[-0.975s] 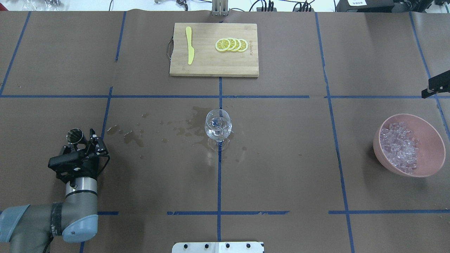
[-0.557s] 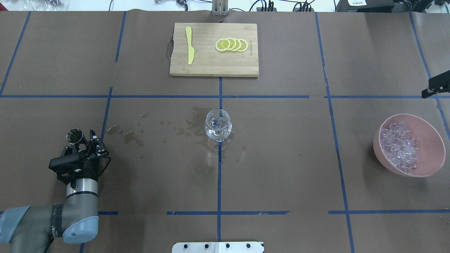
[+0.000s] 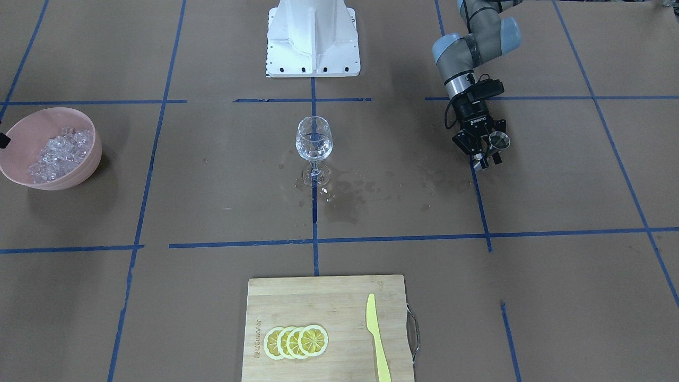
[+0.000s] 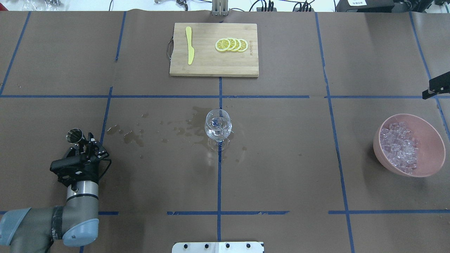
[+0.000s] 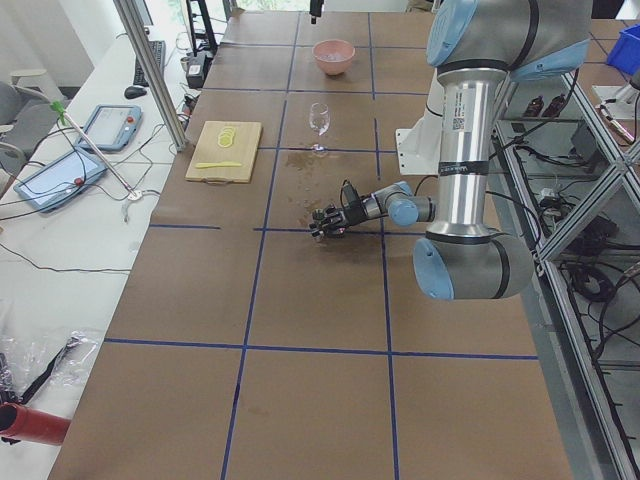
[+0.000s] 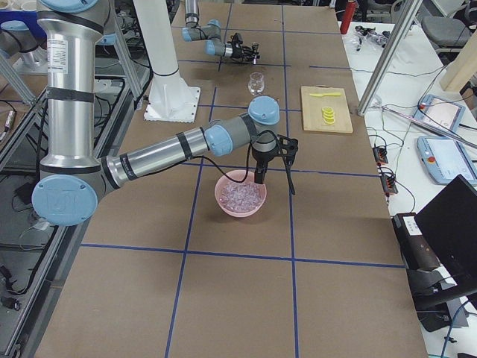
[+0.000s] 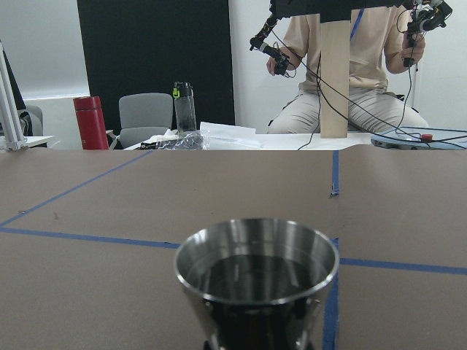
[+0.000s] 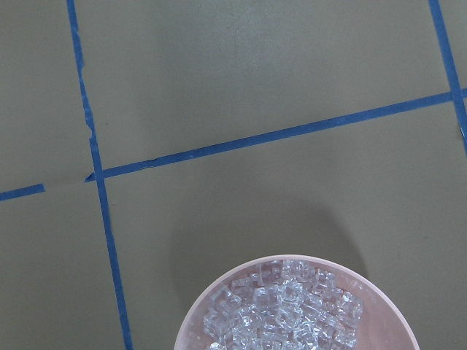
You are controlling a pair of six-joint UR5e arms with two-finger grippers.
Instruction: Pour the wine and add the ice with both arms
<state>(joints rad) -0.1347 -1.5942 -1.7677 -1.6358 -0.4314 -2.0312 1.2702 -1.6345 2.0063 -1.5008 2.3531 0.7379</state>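
Observation:
A clear stemmed glass (image 4: 218, 128) (image 3: 313, 140) stands mid-table with a little clear wine (image 3: 313, 151) in it. A small metal measuring cup (image 4: 74, 135) (image 3: 498, 140) (image 7: 257, 281) stands upright on the left side. My left gripper (image 4: 88, 144) (image 3: 484, 151) is low at it and closing, with the cup close ahead in the left wrist view. The ice (image 4: 400, 147) (image 8: 288, 310) is heaped in a pink bowl (image 4: 432, 140) (image 3: 32, 119). My right gripper (image 6: 261, 160) hangs over the bowl. It is wide open.
Wet spill patches (image 4: 182, 130) darken the paper left of the glass. A wooden cutting board (image 4: 211, 66) at the far edge carries lemon slices (image 4: 232, 45) and a yellow knife (image 4: 190, 45). The white pedestal (image 3: 313, 37) stands at the robot's side.
My left arm has hardly moved, and the metal cup stayed where it was. Glass, bowl and right arm have not moved.

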